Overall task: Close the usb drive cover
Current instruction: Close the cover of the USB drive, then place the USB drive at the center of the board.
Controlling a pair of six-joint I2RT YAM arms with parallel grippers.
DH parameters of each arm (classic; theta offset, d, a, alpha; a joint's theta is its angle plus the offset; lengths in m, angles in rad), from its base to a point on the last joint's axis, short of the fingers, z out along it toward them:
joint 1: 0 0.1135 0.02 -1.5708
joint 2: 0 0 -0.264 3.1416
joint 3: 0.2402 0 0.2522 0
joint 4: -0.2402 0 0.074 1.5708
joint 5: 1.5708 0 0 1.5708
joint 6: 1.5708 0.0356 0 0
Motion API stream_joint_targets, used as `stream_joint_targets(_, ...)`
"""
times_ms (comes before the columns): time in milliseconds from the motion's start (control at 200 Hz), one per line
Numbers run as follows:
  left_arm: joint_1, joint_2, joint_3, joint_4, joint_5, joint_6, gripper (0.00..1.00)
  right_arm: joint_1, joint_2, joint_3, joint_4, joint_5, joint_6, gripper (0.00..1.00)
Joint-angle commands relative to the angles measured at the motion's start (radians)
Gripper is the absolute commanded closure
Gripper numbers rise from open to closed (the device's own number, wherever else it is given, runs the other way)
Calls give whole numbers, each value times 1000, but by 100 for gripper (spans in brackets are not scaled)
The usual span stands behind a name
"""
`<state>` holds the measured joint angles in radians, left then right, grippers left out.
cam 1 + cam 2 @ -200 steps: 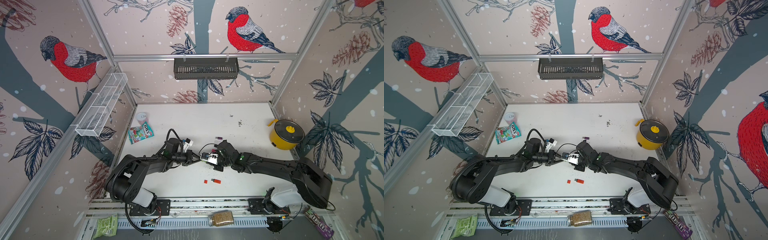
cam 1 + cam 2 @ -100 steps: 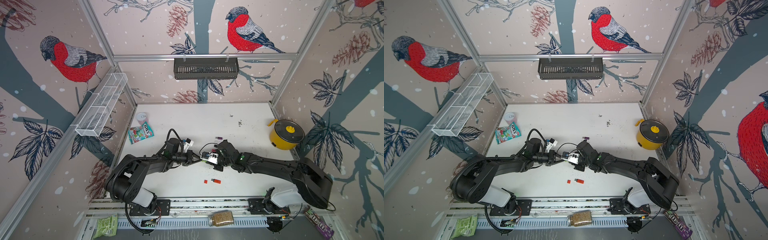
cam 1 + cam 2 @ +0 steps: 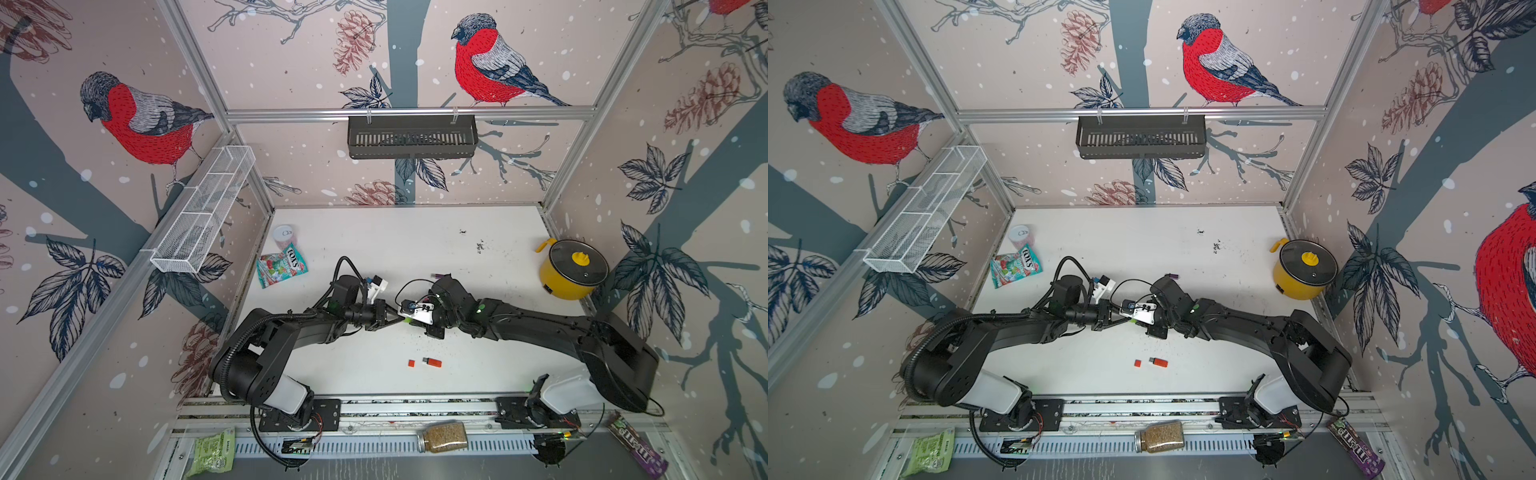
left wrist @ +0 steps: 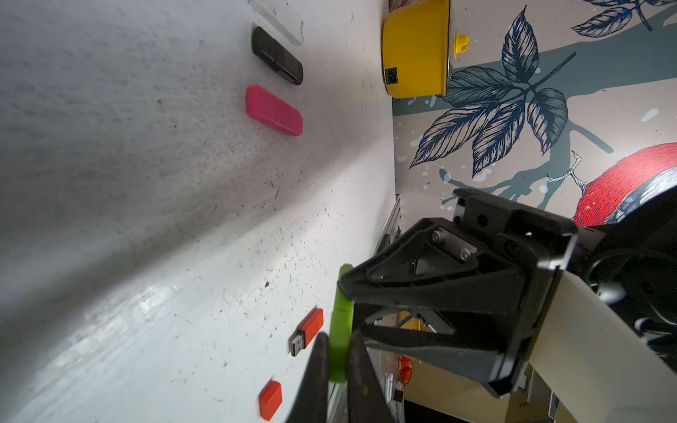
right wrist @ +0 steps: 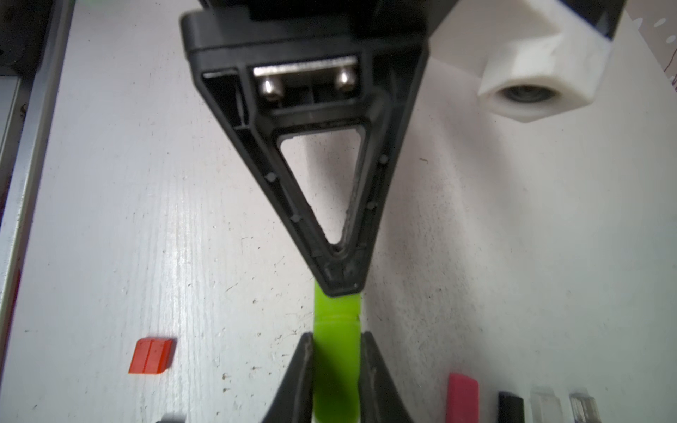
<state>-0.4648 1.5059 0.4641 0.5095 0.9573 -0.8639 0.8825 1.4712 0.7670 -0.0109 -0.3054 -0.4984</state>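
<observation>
Grip shared: left claw (image 4: 340, 342) and right claw (image 5: 337, 338) each clamp one end of green usb drive (image 5: 336, 311) above worktop (image 5: 110, 183), likely to press it fully closed.

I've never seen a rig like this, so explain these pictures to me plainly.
Two black robot arms, left and right, stand at a white table. Two pictures look down from overhead; two come from cameras on the wrists. The left arm's fingers and the right arm's fingers each pinch one end of a lime-green plastic USB drive. On the table lie an orange USB drive with its orange cap off, a pink drive, a black drive, a yellow pot and a sweets bag.
</observation>
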Motion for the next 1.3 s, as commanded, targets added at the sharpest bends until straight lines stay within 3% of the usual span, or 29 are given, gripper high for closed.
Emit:
stream_joint_targets(0, -10, -8, 5, -9, 7, 16, 92, -6, 3, 20, 135, -125, 8, 82)
stream_joint_targets(405, -24, -10, 13, -2, 13, 22, 92, -54, 15, 50, 167, -216, 23, 82)
stream_joint_targets(855, -32, 19, 76, -107, -6, 84, 91, -42, 37, 70, 103, -145, 6, 81)
stream_joint_targets(931, -31, 16, 105, -146, -19, 113, 86, -46, 22, 38, 93, -125, 9, 81)
stream_joint_targets(1116, 5, -54, 133, -244, -65, 180, 55, -99, -24, -62, 84, -95, 13, 80)
stream_joint_targets(1296, 41, -123, 96, -239, -83, 171, 48, -149, -19, -77, 29, -44, 11, 79)
